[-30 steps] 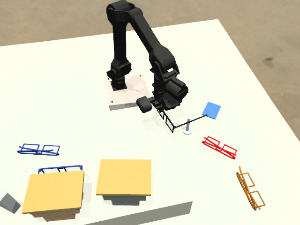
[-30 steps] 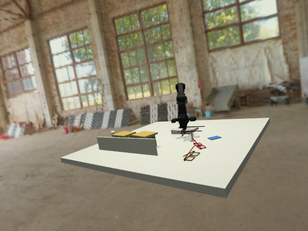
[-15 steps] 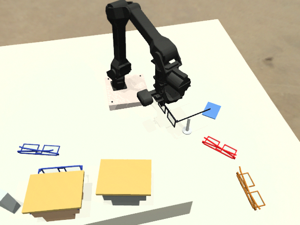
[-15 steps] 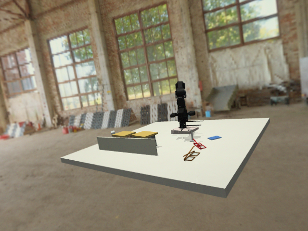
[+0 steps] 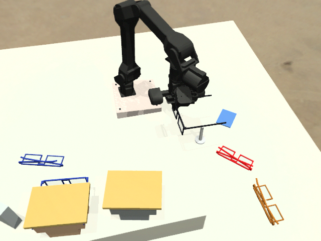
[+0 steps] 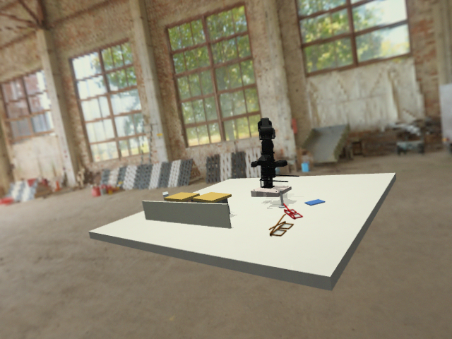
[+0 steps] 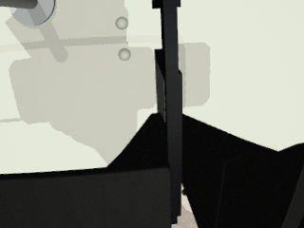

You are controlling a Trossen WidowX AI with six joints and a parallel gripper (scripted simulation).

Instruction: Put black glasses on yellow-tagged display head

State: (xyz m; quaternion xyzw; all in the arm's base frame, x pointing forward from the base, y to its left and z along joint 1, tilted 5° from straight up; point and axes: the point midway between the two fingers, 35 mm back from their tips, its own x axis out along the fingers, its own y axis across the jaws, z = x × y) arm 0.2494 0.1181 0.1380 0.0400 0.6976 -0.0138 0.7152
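My gripper point(image 5: 176, 112) point(image 6: 267, 186) point(image 7: 163, 123) is shut on the front frame of the black glasses point(image 5: 191, 127) point(image 6: 279, 181) point(image 7: 171, 47) and holds them above the table, temples open and pointing right in the top view. A grey post point(image 5: 200, 133) point(image 6: 281, 198) stands below them; one temple crosses its top in view, and I cannot tell if they touch. Two yellow boards point(image 5: 133, 189) point(image 5: 58, 205) stand at the front left, over a grey stepped block point(image 5: 134, 214) and a brown one point(image 5: 62, 230). The display heads' faces and any tag are hidden; blue glasses point(image 5: 73, 178) show behind the left board.
Folded blue glasses point(image 5: 31, 163) lie at left. Red glasses point(image 5: 233, 160) point(image 6: 292, 212) and orange glasses point(image 5: 263, 204) lie at right. A blue card point(image 5: 226, 118) point(image 6: 314, 201) lies beyond the post. A low grey wall point(image 5: 155, 229) point(image 6: 186, 215) stands in front of the boards.
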